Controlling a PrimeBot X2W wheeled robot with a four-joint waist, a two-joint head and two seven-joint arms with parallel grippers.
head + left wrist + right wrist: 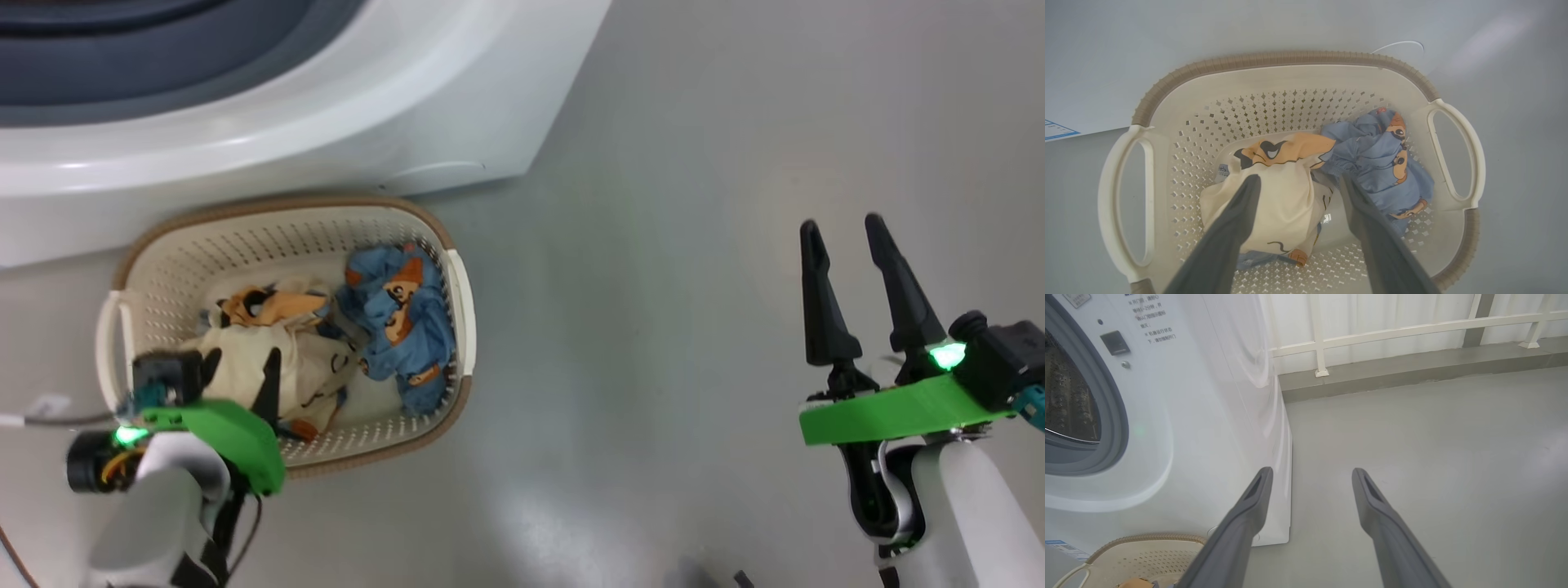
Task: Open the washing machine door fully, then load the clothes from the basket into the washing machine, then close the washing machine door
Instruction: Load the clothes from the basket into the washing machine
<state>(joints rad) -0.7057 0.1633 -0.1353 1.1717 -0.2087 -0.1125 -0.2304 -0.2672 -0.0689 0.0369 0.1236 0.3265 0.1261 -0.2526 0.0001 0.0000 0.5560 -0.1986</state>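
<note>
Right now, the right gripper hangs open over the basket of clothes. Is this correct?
Not quite. It is the left gripper that hangs open over the basket of clothes, as the head view shows; the right gripper is open over the floor.

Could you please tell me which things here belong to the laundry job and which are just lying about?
Job: big white front-loading washing machine; small cream perforated plastic basket with brown rim; cream garment and blue bear-print garment inside it; open left gripper over them.
Just there: white barred railing; raised grey kerb; grey floor.
</note>
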